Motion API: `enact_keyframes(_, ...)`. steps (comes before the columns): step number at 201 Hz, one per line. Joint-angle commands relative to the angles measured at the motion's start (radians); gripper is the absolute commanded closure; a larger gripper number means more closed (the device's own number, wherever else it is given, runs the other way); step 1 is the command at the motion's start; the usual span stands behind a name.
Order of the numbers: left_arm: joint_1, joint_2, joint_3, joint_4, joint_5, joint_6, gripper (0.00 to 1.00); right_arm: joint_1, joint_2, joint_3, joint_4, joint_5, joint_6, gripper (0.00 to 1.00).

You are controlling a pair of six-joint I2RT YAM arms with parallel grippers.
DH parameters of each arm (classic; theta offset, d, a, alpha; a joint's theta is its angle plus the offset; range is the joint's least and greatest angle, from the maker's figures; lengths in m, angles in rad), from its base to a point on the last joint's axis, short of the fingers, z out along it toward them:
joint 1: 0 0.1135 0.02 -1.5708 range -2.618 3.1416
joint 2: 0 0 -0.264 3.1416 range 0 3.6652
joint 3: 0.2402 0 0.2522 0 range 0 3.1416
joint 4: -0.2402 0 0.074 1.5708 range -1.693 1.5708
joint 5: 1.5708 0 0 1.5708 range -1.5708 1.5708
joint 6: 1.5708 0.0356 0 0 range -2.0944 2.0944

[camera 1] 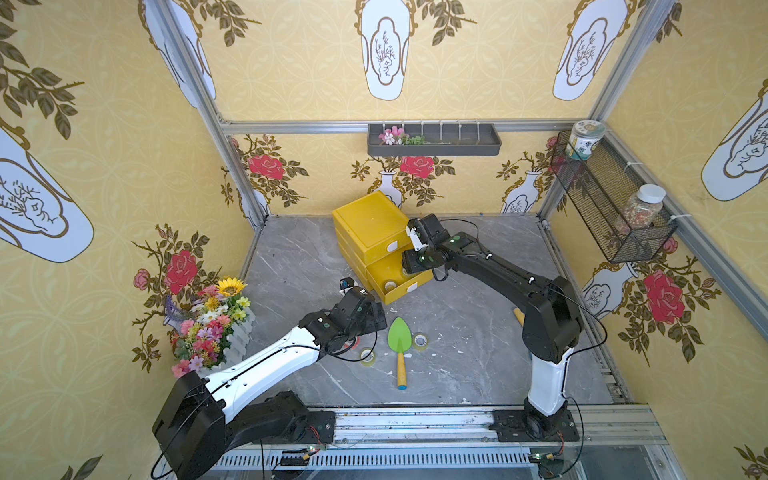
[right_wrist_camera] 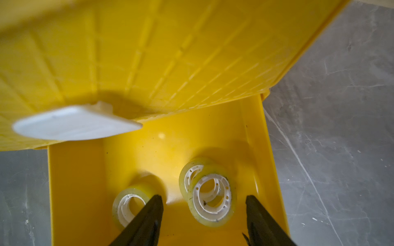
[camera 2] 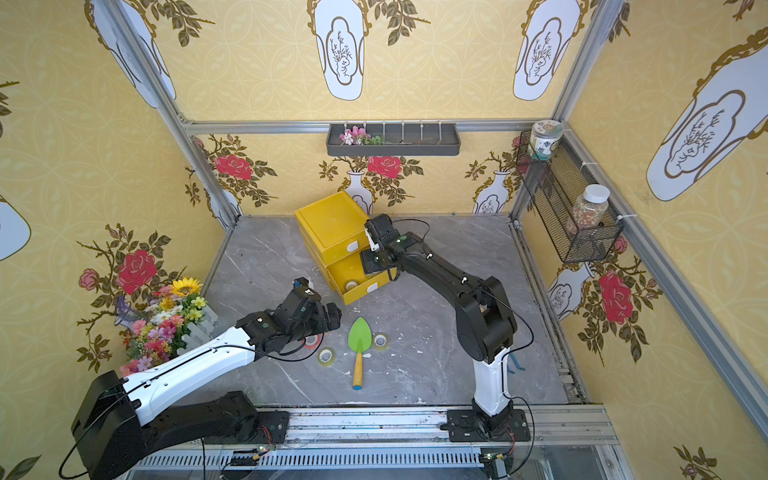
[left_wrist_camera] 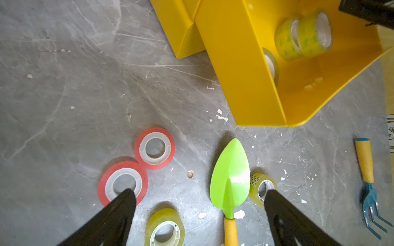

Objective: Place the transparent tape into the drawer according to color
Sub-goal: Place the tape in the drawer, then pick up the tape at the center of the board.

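The left tool (left_wrist_camera: 199, 192) hangs wide open over the desk (left_wrist_camera: 64, 85), gripping nothing. Under it two red tape rolls (left_wrist_camera: 106, 181) (left_wrist_camera: 141, 149) lie flat, touching each other. Next come two yellowish tape rolls (camera 1: 361, 357) (camera 1: 414, 343), one on each side of the single green trowel (camera 1: 400, 337). Farther back, the one pulled-out drawer (camera 1: 399, 291) holds three yellowish rolls (right_wrist_camera: 213, 220). The right tool (right_wrist_camera: 204, 197) hovers above them, jaws parted, empty. One blue fork (left_wrist_camera: 365, 161) lies far right.

Red tape roll (camera 2: 311, 342) half hidden under the left arm (camera 2: 195, 368)
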Motion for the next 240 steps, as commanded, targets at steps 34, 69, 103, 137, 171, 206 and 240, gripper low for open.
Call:
enact_keyframes(34, 0.002, -0.003, -0.014, -0.006, 0.018, -0.035, 0.00, 0.002, -0.090, -0.036, 0.028, 0.003, 0.015, 0.27)
enact_keyframes(69, 0.001, -0.018, -0.041, -0.010, 0.065, -0.053, 0.00, 0.011, -0.187, -0.143, 0.070, -0.006, 0.050, 0.27)
enact_keyframes(103, -0.055, -0.024, -0.082, -0.012, 0.088, -0.097, 0.03, 0.029, -0.280, -0.281, 0.118, 0.003, 0.085, 0.27)
enact_keyframes(137, -0.128, 0.020, -0.094, -0.049, 0.083, -0.142, 0.06, 0.032, -0.343, -0.394, 0.155, 0.014, 0.122, 0.27)
enact_keyframes(171, -0.136, 0.063, -0.130, -0.060, 0.081, -0.170, 0.14, 0.036, -0.374, -0.462, 0.178, 0.017, 0.144, 0.27)
enact_keyframes(206, -0.135, 0.141, -0.120, -0.045, 0.073, -0.159, 0.22, 0.036, -0.383, -0.477, 0.183, 0.023, 0.149, 0.27)
enact_keyframes(240, -0.135, 0.211, -0.118, -0.030, 0.074, -0.137, 0.26, 0.035, -0.391, -0.474, 0.180, 0.027, 0.145, 0.27)
